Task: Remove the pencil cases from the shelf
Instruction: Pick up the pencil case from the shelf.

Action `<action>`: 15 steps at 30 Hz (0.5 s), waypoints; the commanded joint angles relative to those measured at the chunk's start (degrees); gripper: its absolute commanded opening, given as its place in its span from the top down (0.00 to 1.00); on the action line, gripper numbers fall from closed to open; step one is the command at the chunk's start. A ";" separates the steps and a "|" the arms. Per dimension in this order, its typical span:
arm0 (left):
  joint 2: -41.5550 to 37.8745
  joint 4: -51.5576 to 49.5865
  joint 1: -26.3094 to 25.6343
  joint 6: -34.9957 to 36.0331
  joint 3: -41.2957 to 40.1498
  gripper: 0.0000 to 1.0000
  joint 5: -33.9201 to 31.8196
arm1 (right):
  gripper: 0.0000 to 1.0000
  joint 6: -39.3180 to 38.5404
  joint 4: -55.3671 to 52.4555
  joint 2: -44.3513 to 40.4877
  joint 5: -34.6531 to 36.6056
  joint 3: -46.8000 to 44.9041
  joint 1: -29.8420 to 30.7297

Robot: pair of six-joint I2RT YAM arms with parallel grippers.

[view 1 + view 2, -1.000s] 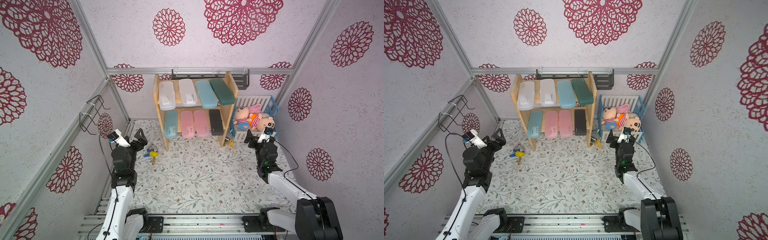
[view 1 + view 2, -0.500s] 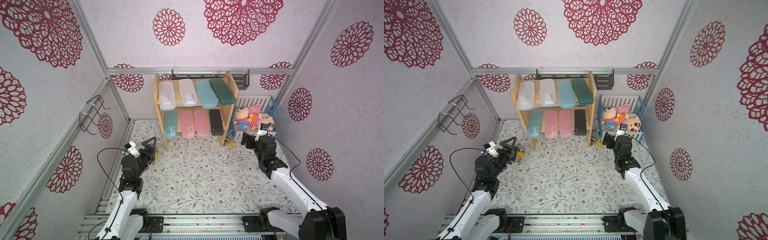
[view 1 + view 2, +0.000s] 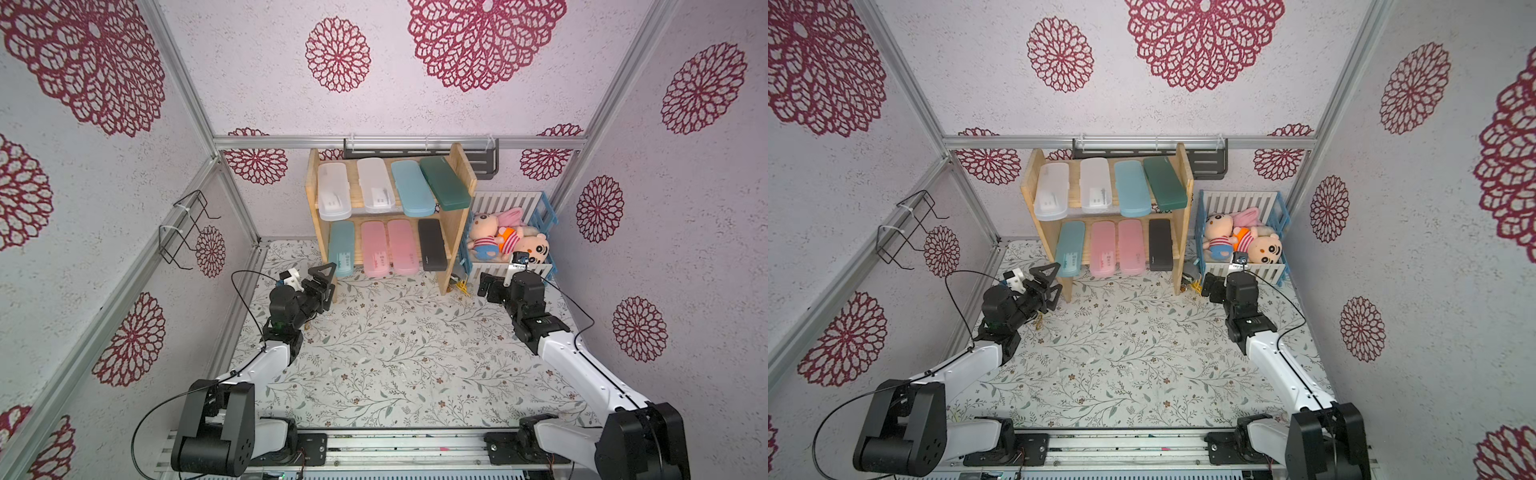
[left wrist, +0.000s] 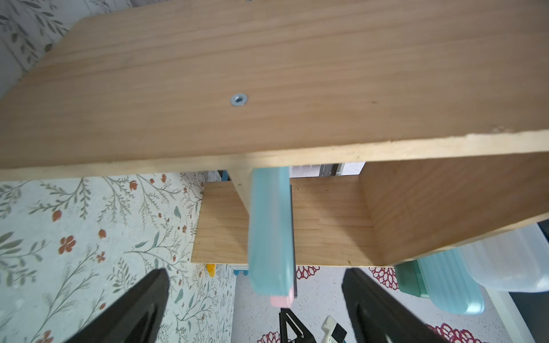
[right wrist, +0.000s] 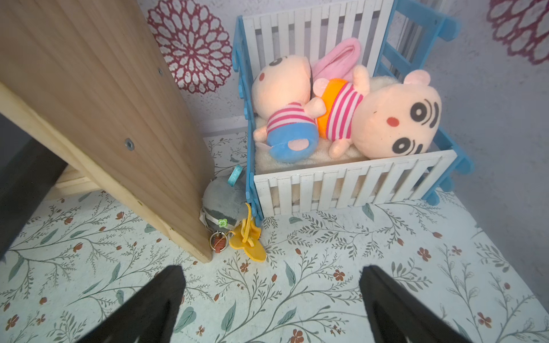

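Observation:
The wooden shelf (image 3: 454, 216) holds several pencil cases. Its upper tier carries two frosted white cases (image 3: 333, 195), a light blue one (image 3: 411, 188) and a dark green one (image 3: 445, 182). A light blue case (image 3: 341, 248), two pink ones (image 3: 375, 248) and a black one (image 3: 432, 245) lie below. My left gripper (image 3: 326, 284) is open beside the shelf's left leg, apart from it. In the left wrist view the lower light blue case (image 4: 270, 231) lies side-on ahead of the open left gripper (image 4: 255, 274). My right gripper (image 3: 488, 286) is open and empty near the right leg (image 5: 190, 237).
A white-and-blue crate (image 3: 540, 266) with plush toys (image 5: 386, 118) stands right of the shelf. A grey keychain toy (image 5: 222, 205) and a yellow piece (image 5: 248, 243) lie between them. A dark wall rack (image 3: 484, 160) hangs behind, and a wire holder (image 3: 187, 228) on the left wall.
Both arms have come down and forward toward the shelf. The left has moved from the left wall to the shelf's left leg, the right toward its right leg. Both grippers stayed open.

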 commanded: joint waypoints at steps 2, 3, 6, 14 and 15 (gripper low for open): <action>1.91 3.73 -0.50 0.49 2.48 0.05 0.38 | 0.01 0.12 1.37 1.12 -0.28 3.38 0.30; 2.40 3.60 -0.53 0.57 2.83 0.07 0.33 | 0.01 0.03 1.31 1.60 -0.31 3.66 0.30; 4.47 4.19 -0.54 0.45 3.78 0.13 0.57 | 0.01 -0.15 1.36 2.60 -0.26 4.45 0.30; 8.76 7.96 -0.87 -1.13 3.83 0.27 1.12 | 0.01 -0.59 1.79 3.95 -0.35 5.19 0.29; 9.18 8.48 -0.89 -1.40 3.83 0.30 1.08 | 0.01 -0.63 1.81 3.88 -0.40 5.14 0.30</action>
